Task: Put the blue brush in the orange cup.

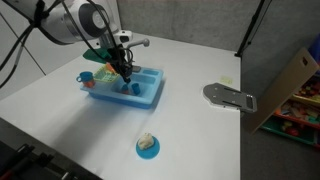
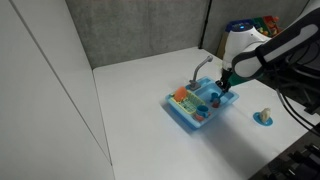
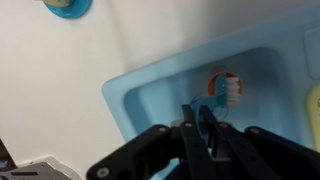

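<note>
Pinches the blue brush (image 3: 228,90) in a narrowed gripper (image 3: 203,120) over the blue sink (image 1: 150,93). Works on a white table (image 1: 200,55), grey partitions (image 2: 140,30) behind.

This looks like a robot lab. A white table (image 1: 200,140) lies under the claw (image 1: 125,73), with plain grey partition walls (image 2: 140,30) behind it. Loose cables (image 1: 12,45) hang just past the claw. Well off to its other side stand a cardboard box (image 1: 292,80) and bright clutter (image 1: 300,108). A toy sink (image 1: 125,92) sits right below the claw.
</note>
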`<state>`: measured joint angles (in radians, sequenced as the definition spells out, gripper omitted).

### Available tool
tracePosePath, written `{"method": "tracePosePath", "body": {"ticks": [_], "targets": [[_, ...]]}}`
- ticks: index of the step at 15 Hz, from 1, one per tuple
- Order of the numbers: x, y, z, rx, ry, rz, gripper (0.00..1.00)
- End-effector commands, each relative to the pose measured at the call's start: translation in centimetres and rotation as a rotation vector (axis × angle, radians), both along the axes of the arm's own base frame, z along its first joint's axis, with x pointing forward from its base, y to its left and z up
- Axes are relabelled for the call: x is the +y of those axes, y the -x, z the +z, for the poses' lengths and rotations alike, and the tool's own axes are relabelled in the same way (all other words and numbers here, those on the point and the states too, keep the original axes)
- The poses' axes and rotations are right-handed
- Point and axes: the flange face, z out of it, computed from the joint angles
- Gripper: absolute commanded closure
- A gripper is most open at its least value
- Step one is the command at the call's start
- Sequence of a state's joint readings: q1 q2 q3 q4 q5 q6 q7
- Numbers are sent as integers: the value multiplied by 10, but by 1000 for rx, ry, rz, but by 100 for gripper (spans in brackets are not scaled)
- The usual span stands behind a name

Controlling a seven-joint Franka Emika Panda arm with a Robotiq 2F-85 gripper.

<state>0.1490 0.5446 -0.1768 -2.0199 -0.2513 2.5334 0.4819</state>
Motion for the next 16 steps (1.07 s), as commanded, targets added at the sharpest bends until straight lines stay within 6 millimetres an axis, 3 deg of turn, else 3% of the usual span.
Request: {"method": "tracePosePath", "body": {"ticks": [1,6,9,16], "targets": [[1,-1,0,-6,10,-7,56],[1,1,5,-14,4,-3,16],[3,2,12,-21,2,1,0],[-2,5,43,-14,1,-8,0]]}}
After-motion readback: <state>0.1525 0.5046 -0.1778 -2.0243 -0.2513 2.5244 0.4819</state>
